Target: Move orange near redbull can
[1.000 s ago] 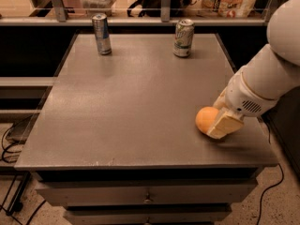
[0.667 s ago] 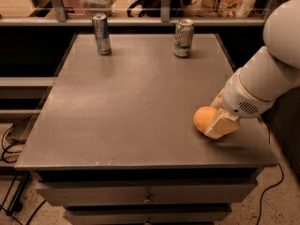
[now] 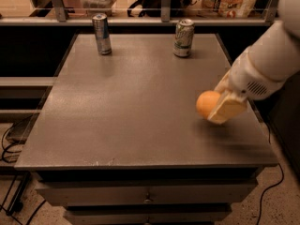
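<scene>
My gripper [image 3: 220, 109] sits over the right side of the bench [image 3: 131, 107], close to the right edge and about halfway between the front and back edges. It is pinching the orange [image 3: 207, 104]. One pale, yellowish finger [image 3: 228, 108] lies flat against the fruit's right side; the other is hidden behind it. The orange juts out to the left of that finger, and a soft shadow falls on the bench just below and to the right of it. The fruit is not touching the surface but hanging a little above it.

My white arm [image 3: 269, 62] comes in from beyond the right edge, sloping down toward the gripper.

The redbull can [image 3: 101, 34] stands upright near the back-left corner — well apart from the orange, almost the whole bench away on the diagonal. A wider pale green-and-white can [image 3: 183, 37] stands upright near the back edge, right of centre, nearer to the orange than the slim can but not beside it. The two cans are well apart from each other.

Beneath the front edge there are drawers [image 3: 147, 196], and dark cables [image 3: 9, 144] lie on the floor off the left side.
</scene>
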Tool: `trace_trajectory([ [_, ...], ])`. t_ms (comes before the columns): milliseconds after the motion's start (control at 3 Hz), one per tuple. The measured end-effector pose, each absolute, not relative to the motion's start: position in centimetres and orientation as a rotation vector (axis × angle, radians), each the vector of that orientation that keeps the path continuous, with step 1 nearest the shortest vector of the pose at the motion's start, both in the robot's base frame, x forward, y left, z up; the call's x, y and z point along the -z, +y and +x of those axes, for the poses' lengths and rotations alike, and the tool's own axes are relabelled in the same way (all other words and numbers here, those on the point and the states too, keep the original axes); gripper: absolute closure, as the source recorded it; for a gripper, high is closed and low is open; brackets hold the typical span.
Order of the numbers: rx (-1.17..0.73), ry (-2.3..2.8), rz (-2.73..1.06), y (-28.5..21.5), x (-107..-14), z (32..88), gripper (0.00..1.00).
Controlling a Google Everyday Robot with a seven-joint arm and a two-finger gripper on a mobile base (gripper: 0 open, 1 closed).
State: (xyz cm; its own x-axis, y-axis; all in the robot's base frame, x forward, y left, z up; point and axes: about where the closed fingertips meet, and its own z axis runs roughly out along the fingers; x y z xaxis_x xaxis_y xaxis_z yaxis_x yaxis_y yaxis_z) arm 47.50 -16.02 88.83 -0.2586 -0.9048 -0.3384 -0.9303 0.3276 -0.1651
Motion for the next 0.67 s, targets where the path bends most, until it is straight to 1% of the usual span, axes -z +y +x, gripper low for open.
trace_trajectory([
  [333, -0.018, 2.125, -1.573, -15.9, -95.4, 51.2, 1.0],
  [667, 0.009, 2.077, -1.545, -15.7, -98.3, 52.0, 1.0],
])
